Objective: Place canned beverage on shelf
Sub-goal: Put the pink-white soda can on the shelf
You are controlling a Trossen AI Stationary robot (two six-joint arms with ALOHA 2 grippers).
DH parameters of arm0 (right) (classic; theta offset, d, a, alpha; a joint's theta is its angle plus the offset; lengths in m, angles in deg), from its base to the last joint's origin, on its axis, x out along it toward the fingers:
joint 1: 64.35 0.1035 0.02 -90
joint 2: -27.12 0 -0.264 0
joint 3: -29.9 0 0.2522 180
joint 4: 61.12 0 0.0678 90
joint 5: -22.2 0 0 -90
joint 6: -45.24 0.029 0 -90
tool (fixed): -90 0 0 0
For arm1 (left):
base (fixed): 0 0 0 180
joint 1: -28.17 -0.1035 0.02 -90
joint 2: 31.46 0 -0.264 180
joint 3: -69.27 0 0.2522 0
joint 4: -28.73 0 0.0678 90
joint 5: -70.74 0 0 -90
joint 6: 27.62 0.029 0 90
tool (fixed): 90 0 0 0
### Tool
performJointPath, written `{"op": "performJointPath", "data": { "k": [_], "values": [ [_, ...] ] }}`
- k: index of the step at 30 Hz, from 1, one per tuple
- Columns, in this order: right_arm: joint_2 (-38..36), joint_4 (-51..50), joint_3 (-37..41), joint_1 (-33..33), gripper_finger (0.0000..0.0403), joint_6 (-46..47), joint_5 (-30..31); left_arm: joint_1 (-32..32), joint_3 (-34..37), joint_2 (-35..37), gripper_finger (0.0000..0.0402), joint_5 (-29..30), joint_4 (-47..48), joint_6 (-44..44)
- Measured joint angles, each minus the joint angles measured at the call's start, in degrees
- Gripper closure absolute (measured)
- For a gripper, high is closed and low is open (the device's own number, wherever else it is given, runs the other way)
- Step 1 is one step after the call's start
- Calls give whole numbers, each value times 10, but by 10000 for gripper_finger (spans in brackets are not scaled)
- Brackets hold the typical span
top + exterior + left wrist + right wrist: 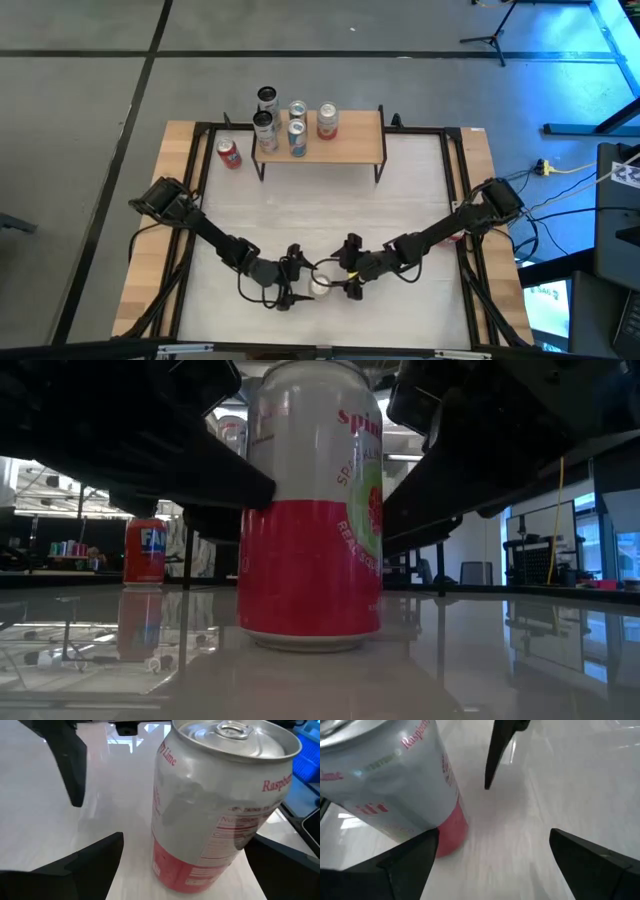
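Observation:
A silver and red can stands upright on its base on the pale tabletop near the front centre; it fills the low view. My left gripper is open, with the can between its fingers. My right gripper is open on the can's other side; the can stands beside one of its fingers, not in its gap. The shelf, a light-wood board on black legs, stands at the far side. My left gripper has one finger close against the can's side low down and the other well clear; I cannot tell whether it touches. My right gripper has one finger by the can's red lower part; I cannot tell whether it touches.
Several cans stand on the shelf's left half; its right end is bare. A red can stands on the table left of the shelf, and shows in the low view. Black frame rails run along the table's sides.

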Motion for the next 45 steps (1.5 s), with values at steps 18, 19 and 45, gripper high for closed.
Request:
{"op": "performJointPath", "data": {
  "k": [18, 19, 45],
  "values": [
    [-5, -22, -2, 2, 18, 16, -28, -3, 1, 63, 13, 102, 257, -42],
    [-13, -36, -2, 2, 18, 27, -41, -2, 1, 69, 13, 100, 272, -42],
    [-23, 145, -2, 2, 18, -102, 24, 13, 1, 77, 13, 93, 265, -11]
  ]
}}
